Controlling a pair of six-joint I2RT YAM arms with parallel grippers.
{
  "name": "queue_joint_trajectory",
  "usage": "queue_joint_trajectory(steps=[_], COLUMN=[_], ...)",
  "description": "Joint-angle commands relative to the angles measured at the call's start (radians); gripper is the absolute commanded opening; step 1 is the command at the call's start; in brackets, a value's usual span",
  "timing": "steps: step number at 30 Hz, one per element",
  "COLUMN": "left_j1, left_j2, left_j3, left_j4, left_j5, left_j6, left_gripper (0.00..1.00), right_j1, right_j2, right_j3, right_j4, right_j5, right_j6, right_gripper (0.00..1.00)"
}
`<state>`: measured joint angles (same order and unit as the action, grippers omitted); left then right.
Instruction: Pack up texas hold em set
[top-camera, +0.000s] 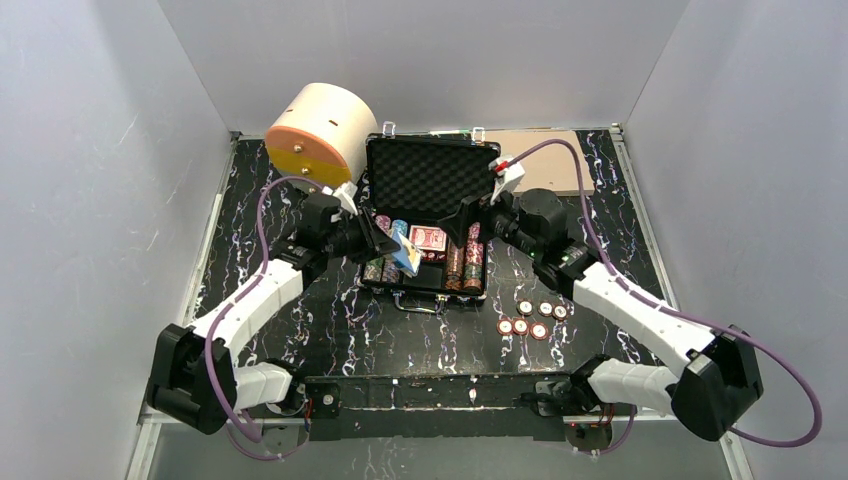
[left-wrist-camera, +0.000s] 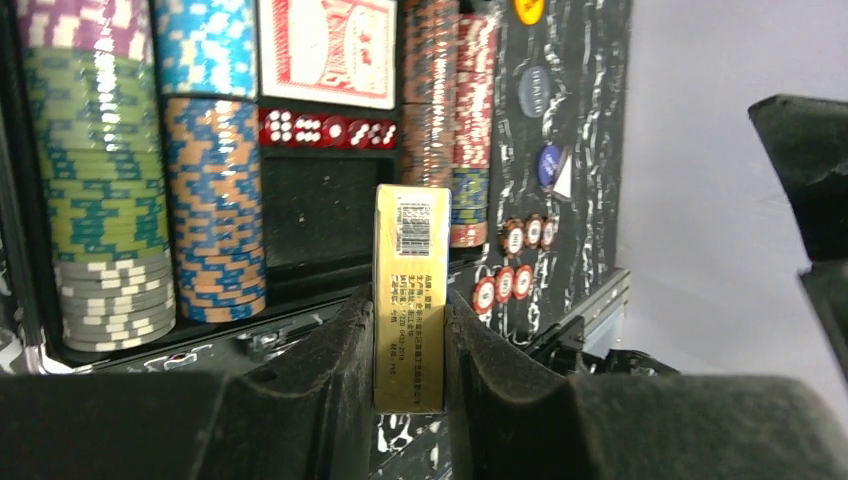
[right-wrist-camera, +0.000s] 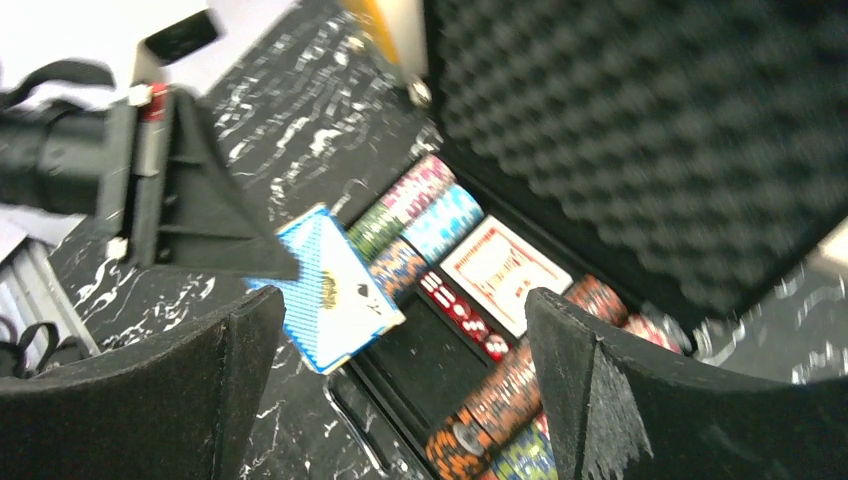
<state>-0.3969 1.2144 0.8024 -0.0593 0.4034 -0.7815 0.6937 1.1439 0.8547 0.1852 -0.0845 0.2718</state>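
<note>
The left end effector (left-wrist-camera: 408, 330) is gripping the blue deck (top-camera: 405, 251), closed narrowly on its faces, above the near-left rim of the open case (top-camera: 430, 175). The right end effector (right-wrist-camera: 400, 300) is hovering wide open and empty. Next move, as judged: lowering the deck into the empty slot (left-wrist-camera: 305, 205) beside the dice (left-wrist-camera: 328, 129).

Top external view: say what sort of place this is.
Likely a robot test cell: plain white walls box in a black marbled table, left arm and right arm bolted at its near edge, poker briefcase staged between.
</note>
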Motion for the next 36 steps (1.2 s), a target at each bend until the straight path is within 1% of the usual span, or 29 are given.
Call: queue_joint_trajectory(steps=[1,3,8,10,15,19,23,27,36], left_j1=[-0.027,-0.036,-0.079,-0.109,-0.174,-0.195,-0.203,-0.207,-0.214], left_j2=[-0.022,-0.012,0.037,0.055,0.069,0.105,0.136,0.136,0.175], left_j3=[-0.041,-0.067,-0.119,-0.132,-0.167,-0.17,-0.165,-0.199,-0.248], left_j4=[0.127,0.169,0.284,0.313,0.433,0.48,0.48,0.475,0.52], left_j5=[-0.089,-0.109,-0.125,-0.151,-0.258,-0.315,-0.296,-0.296,-0.245], left_j6=[-0.01,-0.038,-0.062,-0.059,-0.064,-0.054,-0.053,-0.049,-0.096], left_gripper=[0.0,0.0,0.0,0.0,0.0,0.0,0.0,0.0,0.0], right_j1=[-0.081,-0.108,-0.179,-0.194,-0.197,-0.198,-0.198,-0.198,-0.198], right_j2=[0.003,0.002,0.037,0.042,0.025,0.028,0.022,0.012,0.015], right_j3=[-0.013,-0.041,-0.042,-0.043,-0.06,-0.062,-0.063,-0.076,-0.084], right_j4=[-0.068,-0.057,-0.116,-0.122,-0.074,-0.068,-0.063,-0.043,-0.044], right_j5=[-0.007,0.0,0.03,0.032,-0.024,-0.047,-0.066,-0.07,-0.094], right_j6=[0.17,0.204,0.277,0.271,0.246,0.247,0.221,0.212,0.207], right_gripper=[0.98,0.98,0.98,0.98,0.98,0.98,0.97,0.97,0.97])
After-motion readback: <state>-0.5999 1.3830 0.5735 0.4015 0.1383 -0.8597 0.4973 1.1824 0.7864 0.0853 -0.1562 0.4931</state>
